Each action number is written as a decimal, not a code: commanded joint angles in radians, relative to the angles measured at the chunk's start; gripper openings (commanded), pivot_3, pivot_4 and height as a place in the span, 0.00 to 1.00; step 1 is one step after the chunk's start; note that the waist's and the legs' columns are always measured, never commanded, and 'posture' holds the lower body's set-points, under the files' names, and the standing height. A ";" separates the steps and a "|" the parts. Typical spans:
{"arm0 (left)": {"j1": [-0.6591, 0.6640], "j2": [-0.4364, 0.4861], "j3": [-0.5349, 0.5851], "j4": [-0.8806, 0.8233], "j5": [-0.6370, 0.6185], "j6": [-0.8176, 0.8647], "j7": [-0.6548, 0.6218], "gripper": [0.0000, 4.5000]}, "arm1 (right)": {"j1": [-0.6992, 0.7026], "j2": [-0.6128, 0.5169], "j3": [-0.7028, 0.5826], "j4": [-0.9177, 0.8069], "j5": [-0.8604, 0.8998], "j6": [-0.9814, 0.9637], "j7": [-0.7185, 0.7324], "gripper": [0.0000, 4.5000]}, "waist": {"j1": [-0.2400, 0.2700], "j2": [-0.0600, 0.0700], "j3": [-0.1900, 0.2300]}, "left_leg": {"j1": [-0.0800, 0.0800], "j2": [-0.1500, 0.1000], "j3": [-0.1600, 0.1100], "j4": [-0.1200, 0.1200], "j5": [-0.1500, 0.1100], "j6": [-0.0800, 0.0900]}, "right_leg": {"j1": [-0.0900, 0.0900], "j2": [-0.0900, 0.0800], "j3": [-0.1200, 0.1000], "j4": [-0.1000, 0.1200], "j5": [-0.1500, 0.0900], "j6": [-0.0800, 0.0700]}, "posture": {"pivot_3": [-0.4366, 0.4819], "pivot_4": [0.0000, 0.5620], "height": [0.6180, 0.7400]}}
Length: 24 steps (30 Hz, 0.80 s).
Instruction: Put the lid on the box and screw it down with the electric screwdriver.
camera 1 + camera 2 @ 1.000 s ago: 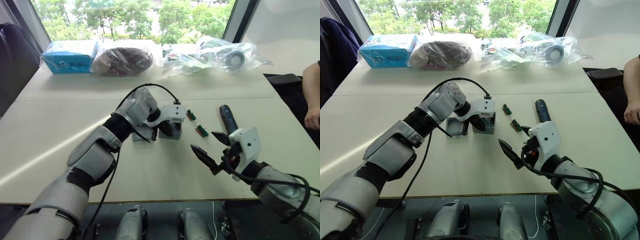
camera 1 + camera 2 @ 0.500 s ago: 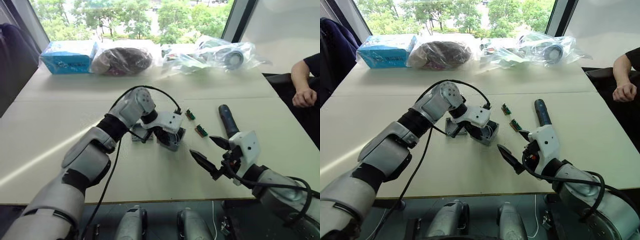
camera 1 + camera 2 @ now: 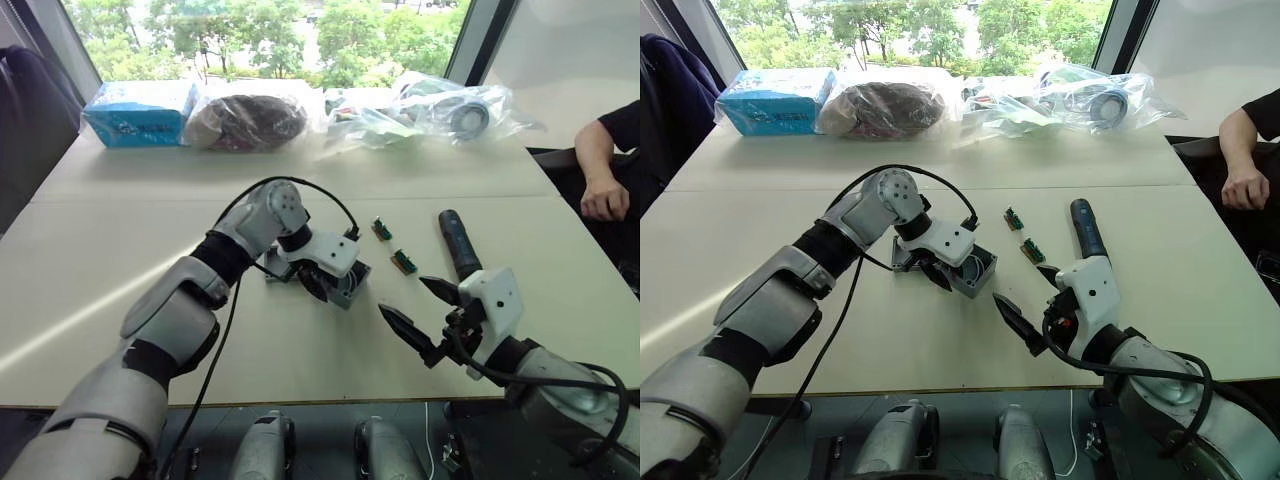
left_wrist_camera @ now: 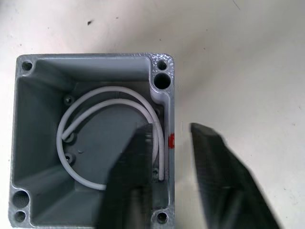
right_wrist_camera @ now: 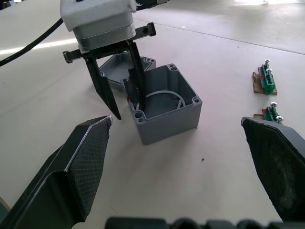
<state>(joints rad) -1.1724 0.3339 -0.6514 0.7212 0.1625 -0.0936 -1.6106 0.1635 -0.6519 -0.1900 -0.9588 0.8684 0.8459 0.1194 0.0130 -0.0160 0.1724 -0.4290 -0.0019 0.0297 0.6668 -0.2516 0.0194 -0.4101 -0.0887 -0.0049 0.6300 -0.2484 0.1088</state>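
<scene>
**Box wall straddled, lid not yet on**

Taking the box [image 5: 164, 102] as the landmark: nearest the robot, on the box's right, the right pincer [image 3: 418, 312] hangs over the bench [image 3: 120, 270] with its two fingers spread wide, holding nothing. At the box itself, the left pincer [image 5: 116, 88] stands with its fingers parted across one wall, one finger [image 4: 131, 179] inside the cavity beside the white wire [image 4: 102, 102], the other outside; whether they press the wall cannot be told. The box sits upright and open. The lid [image 5: 113, 67] lies on the bench just left of the box, touching or nearly so. Further off, to the box's right, lie two small green parts [image 3: 392, 246], and beyond them the electric screwdriver [image 3: 458, 243], well apart from the box.

The risks, as I judge them: the inner finger may snag or drag the wire, leaving it across the rim where the lid would pinch it; or a sideways pull may tip the box or skid it into the lid.
</scene>
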 commanded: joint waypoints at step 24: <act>0.204 0.182 0.478 -0.813 -0.095 1.706 0.705 0.60 | -0.485 -0.214 0.333 0.226 -0.258 -0.091 0.438 1.00 | -0.003 0.000 0.001 | 0.002 0.000 -0.002 0.000 0.000 0.000 | 0.001 0.001 -0.001 0.003 -0.001 0.004 | 0.48 0.27 1.00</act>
<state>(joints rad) -0.9821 0.5221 -0.2056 -0.0621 0.0751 1.5634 -0.9659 -0.3195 -0.8528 0.1257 -0.7064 0.6579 0.7836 0.5448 0.0097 -0.0155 0.1731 -0.4269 -0.0020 0.0279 0.6670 -0.2516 0.0193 -0.4092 -0.0880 -0.0056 0.6336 -0.2497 0.1132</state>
